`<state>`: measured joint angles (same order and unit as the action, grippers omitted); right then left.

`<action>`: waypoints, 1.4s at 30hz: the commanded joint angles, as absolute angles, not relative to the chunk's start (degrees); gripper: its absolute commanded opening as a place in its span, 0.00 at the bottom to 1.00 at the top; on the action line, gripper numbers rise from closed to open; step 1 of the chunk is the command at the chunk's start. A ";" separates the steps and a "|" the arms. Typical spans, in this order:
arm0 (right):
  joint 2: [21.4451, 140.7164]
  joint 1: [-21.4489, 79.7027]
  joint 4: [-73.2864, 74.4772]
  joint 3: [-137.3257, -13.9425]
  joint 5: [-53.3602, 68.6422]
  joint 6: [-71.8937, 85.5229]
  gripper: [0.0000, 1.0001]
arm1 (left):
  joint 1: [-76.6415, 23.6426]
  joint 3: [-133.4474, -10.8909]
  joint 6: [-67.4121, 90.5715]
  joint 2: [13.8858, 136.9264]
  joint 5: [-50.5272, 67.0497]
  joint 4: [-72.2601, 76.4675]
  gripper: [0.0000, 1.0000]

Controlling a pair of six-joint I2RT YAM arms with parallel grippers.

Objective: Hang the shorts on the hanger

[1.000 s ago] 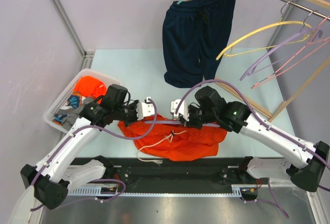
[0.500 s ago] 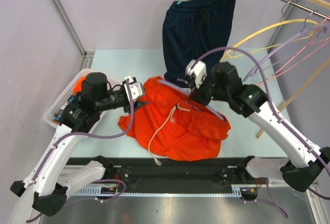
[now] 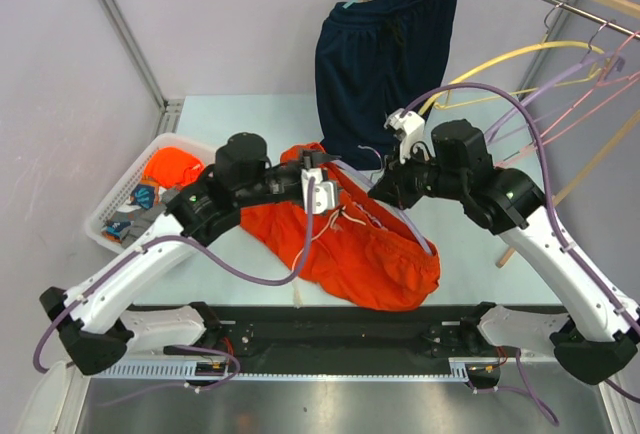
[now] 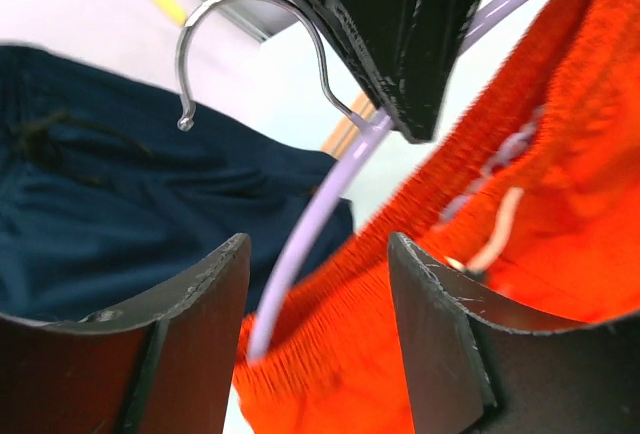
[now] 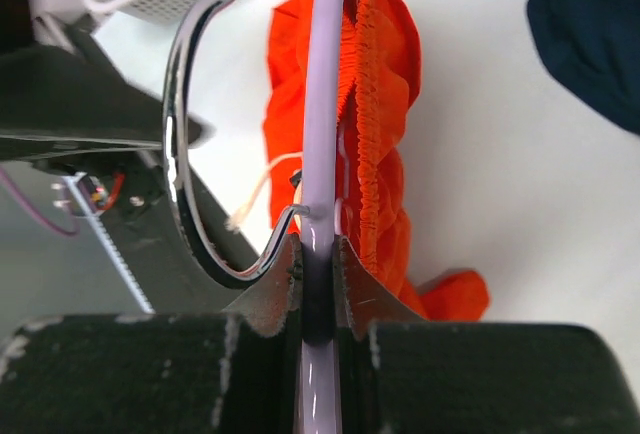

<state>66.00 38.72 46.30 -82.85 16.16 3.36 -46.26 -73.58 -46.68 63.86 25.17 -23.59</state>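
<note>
Right claw (image 5: 318, 254) pinching hanger (image 5: 322, 104), long axis straight ahead

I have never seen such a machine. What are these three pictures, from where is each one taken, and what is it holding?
It is a robot: a left arm and a right arm, each with a two-finger gripper. One picture looks down from above; two come from wrist cameras. The right gripper is shut on a pale purple hanger near its hook. Orange shorts hang on it, down to the table. The left gripper stands open around the hanger's bar. Behind, navy shorts hang; a basket stands at the left.
</note>
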 commanded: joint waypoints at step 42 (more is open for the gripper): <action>51.94 26.81 56.34 -90.86 21.46 14.14 0.00 | -46.67 -70.58 -50.20 72.43 24.62 8.26 0.70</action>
<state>51.05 29.47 57.10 -82.50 25.56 10.15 -47.16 -67.92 -56.73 74.37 27.44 2.48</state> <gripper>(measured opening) 0.151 0.404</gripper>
